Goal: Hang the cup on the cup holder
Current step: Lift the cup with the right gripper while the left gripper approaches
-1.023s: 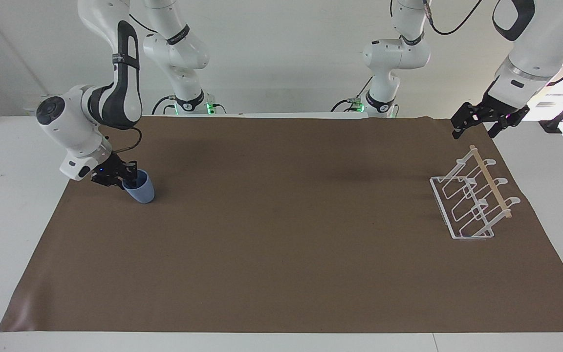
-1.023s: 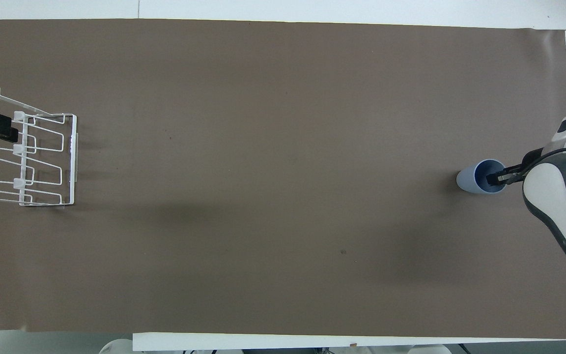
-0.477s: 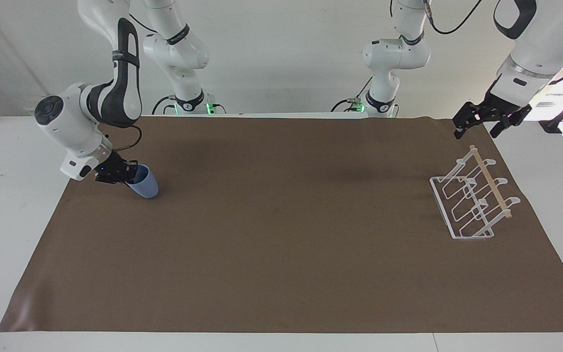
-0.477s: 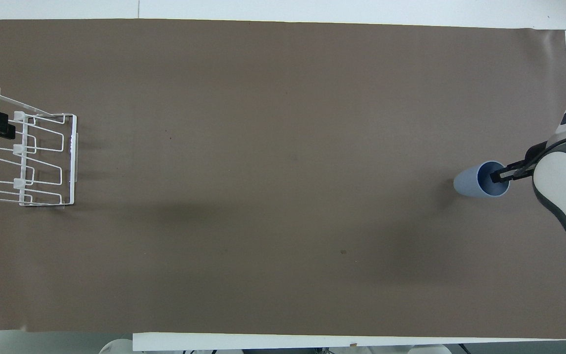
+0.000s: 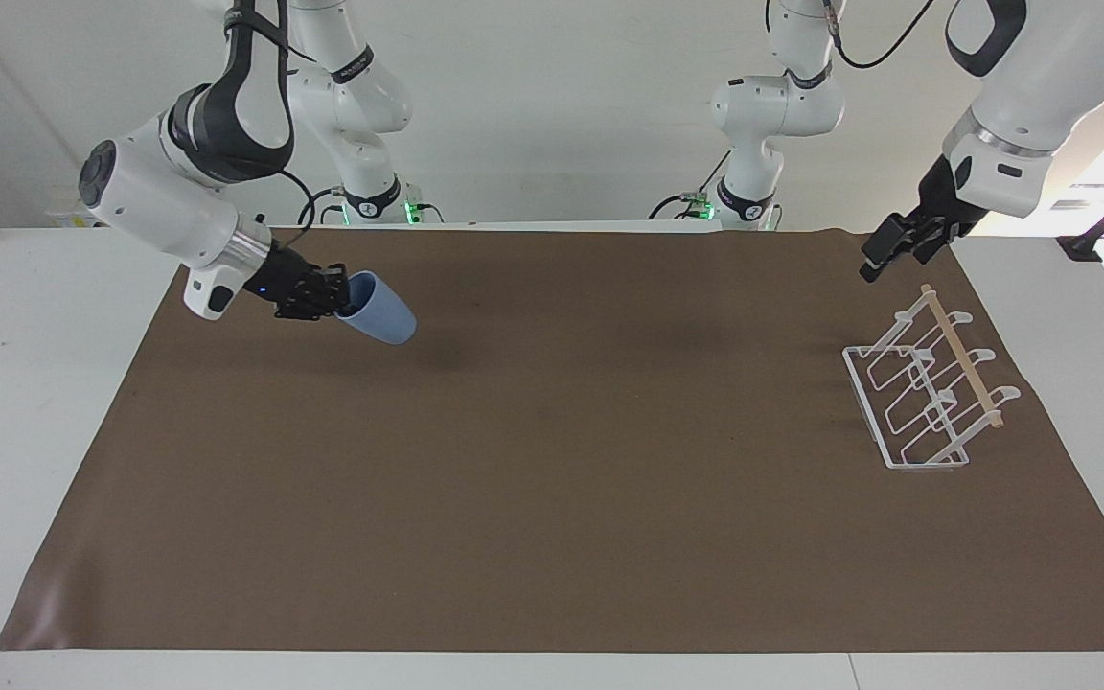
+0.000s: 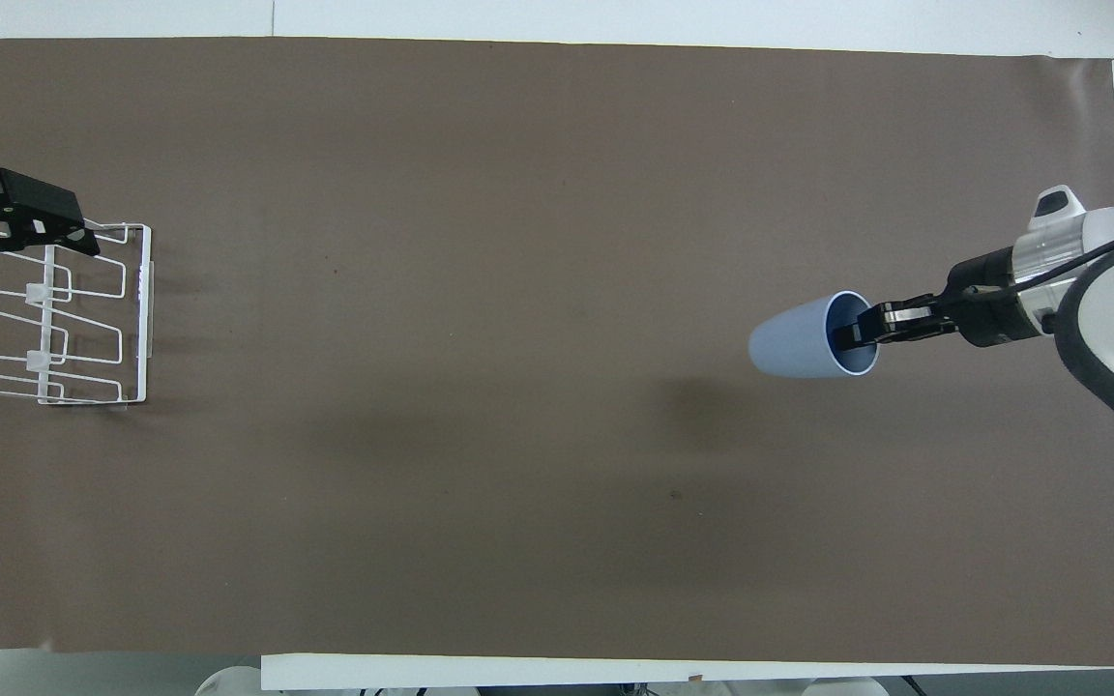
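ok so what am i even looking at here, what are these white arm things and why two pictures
These are two robot arms at a table covered with a brown mat. One picture looks at them from across the table; the other looks down from above their end.

The right gripper is shut on the rim of a light-blue cup, carrying it tilted in the air above the mat.

At the left arm's end stands a white wire cup holder with a wooden rod on top. The left gripper hovers above it, holding nothing. The cup is not yet on the rack.
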Robot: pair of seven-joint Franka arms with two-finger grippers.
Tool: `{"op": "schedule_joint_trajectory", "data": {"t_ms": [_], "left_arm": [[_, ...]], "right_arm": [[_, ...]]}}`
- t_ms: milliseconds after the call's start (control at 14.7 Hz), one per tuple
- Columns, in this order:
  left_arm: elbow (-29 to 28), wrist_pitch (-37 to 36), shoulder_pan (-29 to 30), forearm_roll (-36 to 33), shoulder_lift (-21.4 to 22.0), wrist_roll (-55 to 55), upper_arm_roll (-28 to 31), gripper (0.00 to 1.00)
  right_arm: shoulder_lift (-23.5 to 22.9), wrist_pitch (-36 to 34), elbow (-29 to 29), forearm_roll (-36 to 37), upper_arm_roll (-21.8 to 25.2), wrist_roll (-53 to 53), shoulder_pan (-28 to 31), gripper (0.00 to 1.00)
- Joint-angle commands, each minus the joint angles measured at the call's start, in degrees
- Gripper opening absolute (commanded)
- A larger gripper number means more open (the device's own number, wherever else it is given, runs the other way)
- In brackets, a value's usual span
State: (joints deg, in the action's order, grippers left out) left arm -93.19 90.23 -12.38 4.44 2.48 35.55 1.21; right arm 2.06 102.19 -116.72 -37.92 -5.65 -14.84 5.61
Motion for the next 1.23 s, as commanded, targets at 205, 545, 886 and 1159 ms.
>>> {"op": "schedule_joint_trajectory", "data": {"t_ms": [205,545,886,1159], "left_arm": [[-1.20,5.22,-9.49,8.02,1.21,43.84,0.46,1.00],[-1.46,6.88,-15.29,13.04,1.56,63.57,0.02,1.00],[-6.72,7.85,-17.84,16.56,3.22,67.55,-0.25,1.00],[-14.03,14.35,-18.82,16.65,6.22,67.11,-0.60,1.00]], "right_arm": [[1.28,12.03,-3.95,-20.15,0.03,14.91,-13.84,0.00],[0.58,30.94,-4.31,-33.42,0.03,24.32,-29.32,0.00],[-0.39,40.00,-4.05,-35.03,0.03,28.01,-36.80,0.00],[-0.83,42.91,-3.52,-41.86,0.03,27.67,-39.27,0.00]]}}
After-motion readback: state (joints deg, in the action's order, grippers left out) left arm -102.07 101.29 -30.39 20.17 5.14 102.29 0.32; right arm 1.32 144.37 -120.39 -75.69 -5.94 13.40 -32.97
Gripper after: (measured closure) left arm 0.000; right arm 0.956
